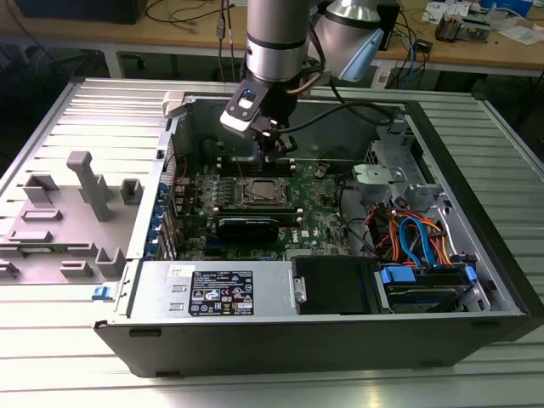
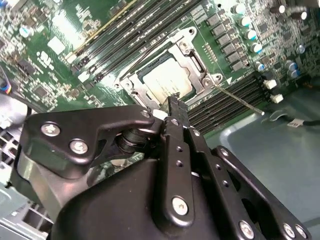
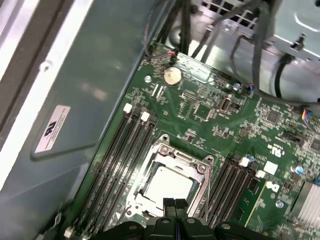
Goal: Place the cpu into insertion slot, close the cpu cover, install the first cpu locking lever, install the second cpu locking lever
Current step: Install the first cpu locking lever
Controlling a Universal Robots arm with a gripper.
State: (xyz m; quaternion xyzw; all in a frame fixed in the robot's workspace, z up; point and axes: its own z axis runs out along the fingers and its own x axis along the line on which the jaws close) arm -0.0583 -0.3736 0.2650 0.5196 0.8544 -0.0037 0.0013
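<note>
Open computer case (image 1: 340, 340) on a ribbed worktop (image 1: 51, 110). In the second wrist view, the insertion slot (image 2: 127, 82) holds the cpu (image 2: 167, 82). The gripper (image 2: 172, 100), fingers pressed together and empty, hovers at the chip's edge. The cpu cover (image 2: 192, 55) lies flat around it. One locking lever (image 2: 240, 100) juts free. It likely needs steady downward pressure, kept clear of the board. Whether the other lever is latched is unclear.

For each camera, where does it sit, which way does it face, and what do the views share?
Exterior view: off the arm, raised, looking down into the open computer case; the arm and gripper show above the motherboard.
First wrist view: on the wrist, looking past the shut fingertips at the cpu.
Second wrist view: on the wrist, looking along the gripper body at the cpu.
Shared: both wrist views show the cpu under the cpu cover.
</note>
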